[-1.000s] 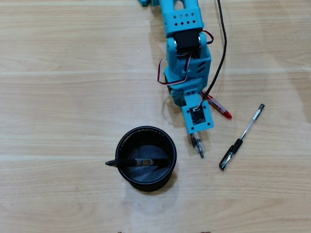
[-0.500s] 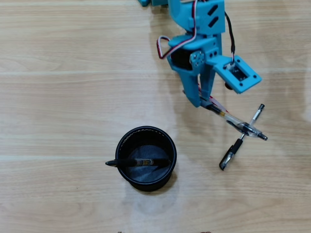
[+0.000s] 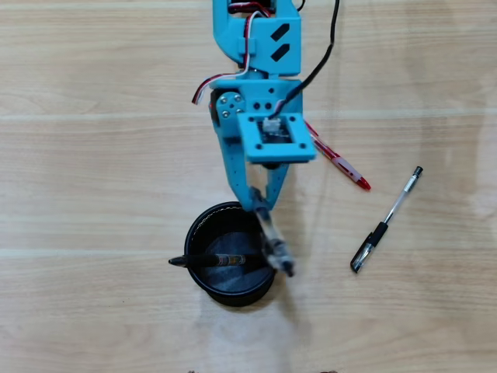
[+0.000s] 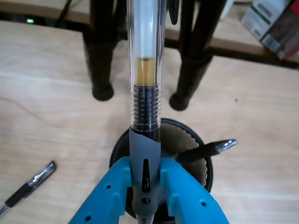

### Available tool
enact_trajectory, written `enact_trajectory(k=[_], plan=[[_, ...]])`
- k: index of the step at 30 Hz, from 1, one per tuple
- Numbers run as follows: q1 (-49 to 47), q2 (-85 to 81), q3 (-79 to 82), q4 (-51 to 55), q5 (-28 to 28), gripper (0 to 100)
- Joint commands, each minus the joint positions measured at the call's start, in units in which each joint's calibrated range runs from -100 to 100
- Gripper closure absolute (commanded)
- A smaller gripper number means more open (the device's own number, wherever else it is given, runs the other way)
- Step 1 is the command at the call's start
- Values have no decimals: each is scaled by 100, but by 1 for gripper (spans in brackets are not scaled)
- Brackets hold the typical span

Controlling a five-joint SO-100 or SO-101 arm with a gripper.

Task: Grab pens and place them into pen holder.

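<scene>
My hand (image 4: 144, 186) is clamped on the clear pen with the grey rubber sleeve (image 4: 145, 93) — both blue fingers (image 4: 112, 191) press against the sleeve in the wrist view. In the overhead view this pen (image 3: 273, 237) hangs tilted over the right rim of the black pen holder (image 3: 203, 225), its lower end past the rim's edge. A black pen (image 3: 210, 260) lies across the holder's mouth, its tip sticking out over the left rim; the wrist view shows it (image 4: 205, 150) leaning on the rim too. The red and clear pen (image 3: 342, 165) lies on the wooden tabletop (image 3: 93, 171) just beside my arm, partly under it. The clear pen with the black cap (image 3: 386, 220) lies well apart to the right — slanted, untouched.
</scene>
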Motion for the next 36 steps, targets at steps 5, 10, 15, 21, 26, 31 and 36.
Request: enact_trajectory(k=[5,10,15,21,26,31,36], plan=[[217,282,-227,-597,-617,98],[169,628,389,-1895,-841,98],[217,932,987,-3313,-852,98],[306,1093,1159,-3588,-852,98],[322,1178,1340,-3571,-852,98],[314,1186,1557,-3571,-852,98],[322,1135,1602,-3571,-820,98]])
